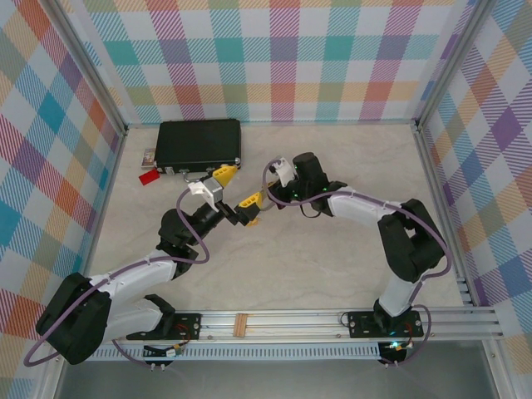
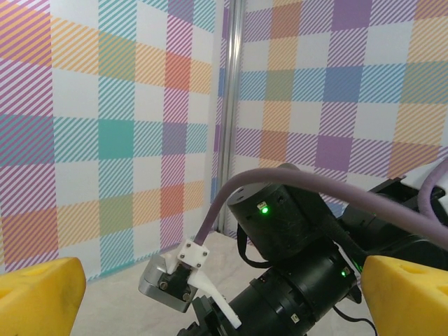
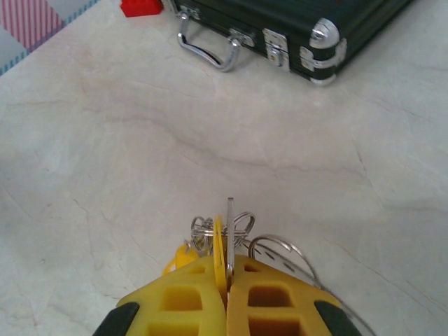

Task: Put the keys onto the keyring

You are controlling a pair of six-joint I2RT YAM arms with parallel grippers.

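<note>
Seen from the right wrist, the right gripper (image 3: 225, 276) is pressing its two yellow fingers together on the keys (image 3: 229, 224). One silver blade is standing on edge in the seam between the fingers. Its long axis is running straight ahead of the hand, with the tip pointing toward the black case (image 3: 336, 28) well beyond. A little yellow is peeking out of the bunch at the hand's left. The keyring (image 3: 280, 246), a thin wire loop, is curving out just right of the fingertips, and smaller rings are crowding around the blade. Whether the bunch is touching the pale table (image 3: 105, 154) cannot be told. The case's silver handle (image 3: 206, 52) is facing the hand, and a red tag (image 3: 142, 7) is lying ahead and to the left.

Seen from the left wrist, the left gripper (image 2: 224, 297) is holding its yellow fingers (image 2: 38, 297) wide apart, one at each lower corner. Ahead of them the right arm's black wrist (image 2: 280, 231) is glowing with a green light, a purple cable (image 2: 315, 185) is arching over it, and checked walls (image 2: 105, 105) are rising behind.

From the top camera, both hands are meeting close together just in front of the case's handle side. The spread left hand is facing the right arm's wrist. The keys and keyring are too small here to make out.
</note>
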